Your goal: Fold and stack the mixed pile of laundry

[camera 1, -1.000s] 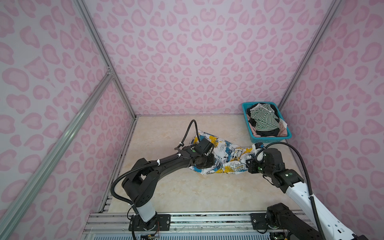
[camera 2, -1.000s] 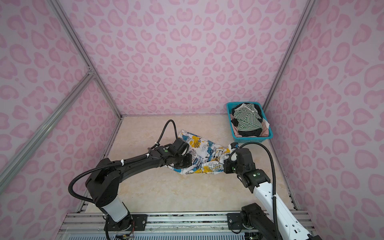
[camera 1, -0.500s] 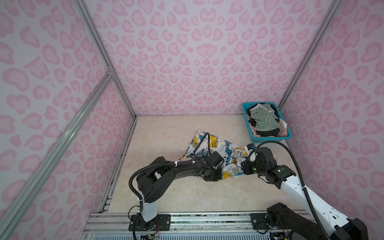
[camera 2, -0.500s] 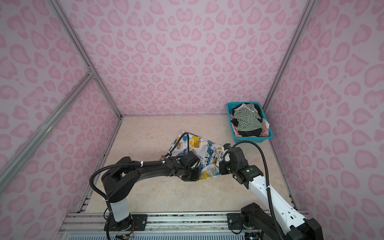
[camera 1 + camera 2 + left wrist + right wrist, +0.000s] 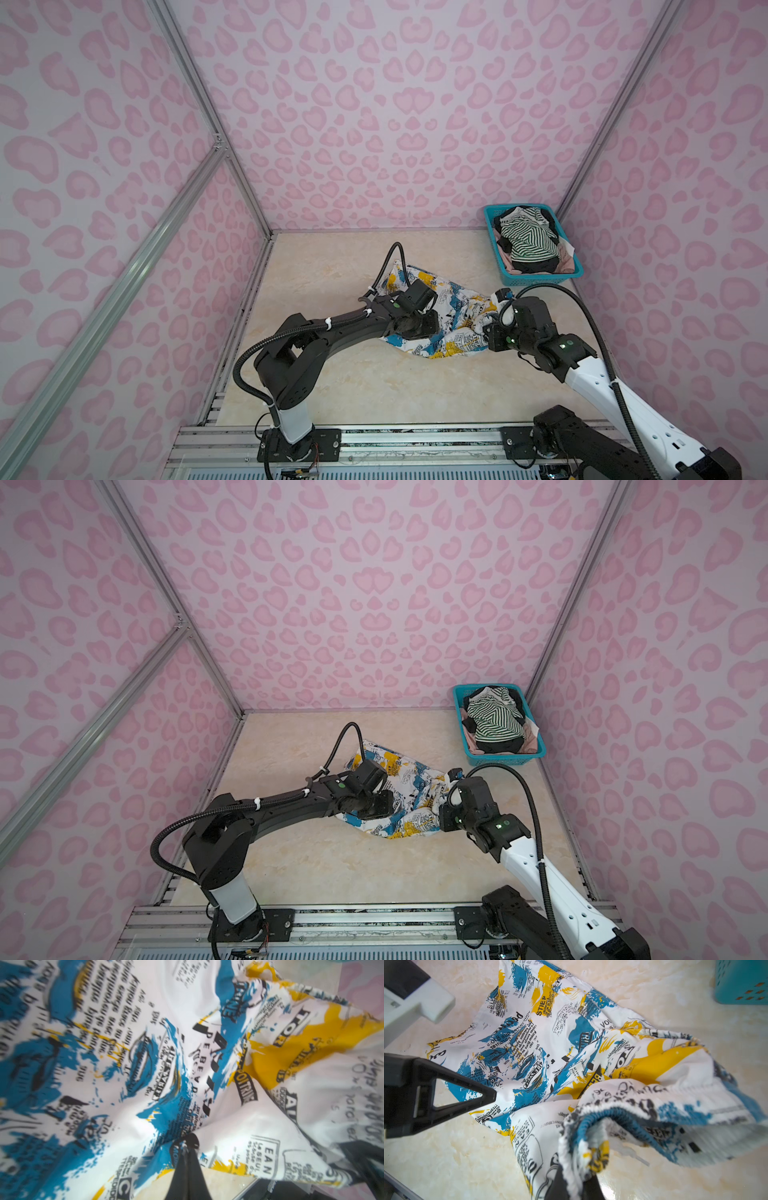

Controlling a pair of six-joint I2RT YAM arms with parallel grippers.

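The white garment with blue and yellow splashes and black lettering (image 5: 455, 309) (image 5: 415, 796) lies rumpled mid-table, partly lifted at two edges. My left gripper (image 5: 434, 328) (image 5: 190, 1146) is shut on its front edge. The black fingers (image 5: 467, 1095) of that gripper also show in the right wrist view. My right gripper (image 5: 490, 330) (image 5: 575, 1181) is shut on the elastic hem at its right edge. The green-and-white striped top (image 5: 528, 243) (image 5: 496, 721), a black garment (image 5: 534, 265) and a pale pink one (image 5: 565, 253) lie in the basket.
The teal mesh basket (image 5: 538, 282) (image 5: 500, 759) (image 5: 741, 980) stands at the back right corner against the pink patterned walls. The beige tabletop (image 5: 332, 270) runs to a metal rail (image 5: 415, 436) at the front, where both arm bases are mounted.
My left gripper swung its edge of the printed garment toward the front and the right gripper, then drew back a little. The cloth has shifted and bunched. My right gripper edged slightly left.
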